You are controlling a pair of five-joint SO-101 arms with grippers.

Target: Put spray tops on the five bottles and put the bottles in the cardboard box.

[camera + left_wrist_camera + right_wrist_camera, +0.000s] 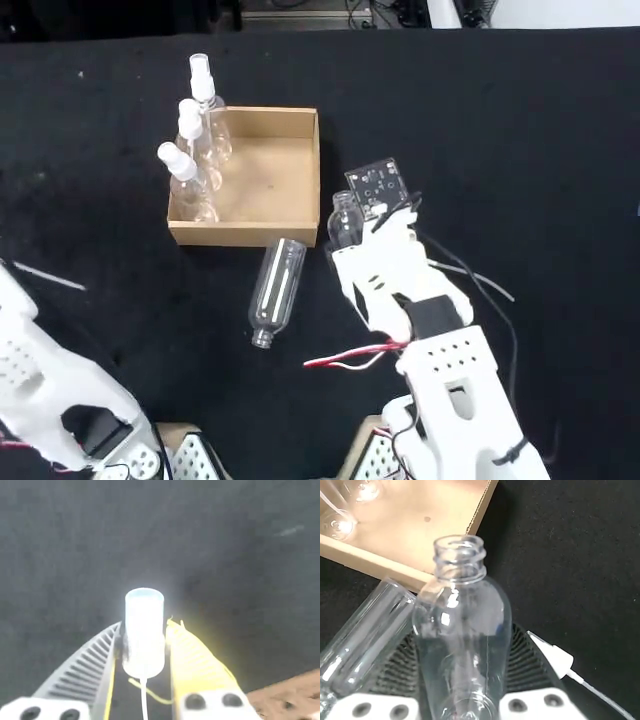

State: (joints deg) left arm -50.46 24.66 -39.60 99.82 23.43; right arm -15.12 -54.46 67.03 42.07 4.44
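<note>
- The open bottle (pixel 462 620) is held tilted in the right gripper (pixel 465 635), jaws clamped on its body, neck up, long axis slanting, just beside the cardboard box (pixel 318 170).
- The left gripper (pixel 144 626) pinches a spray top (pixel 144 615), its dip tube trailing back between the jaws.
- By my judgement, the step in hand is capping the fourth bottle. Next, the top must meet the neck, with the tube fed in first.
- Three capped bottles (pixel 195 170) stand in the box. A fifth bottle (pixel 275 292) lies just before the front wall, neck pointing away from the box.

spray top (pixel 144 630) blurred, lying bottle (pixel 365 630) cut off
</note>
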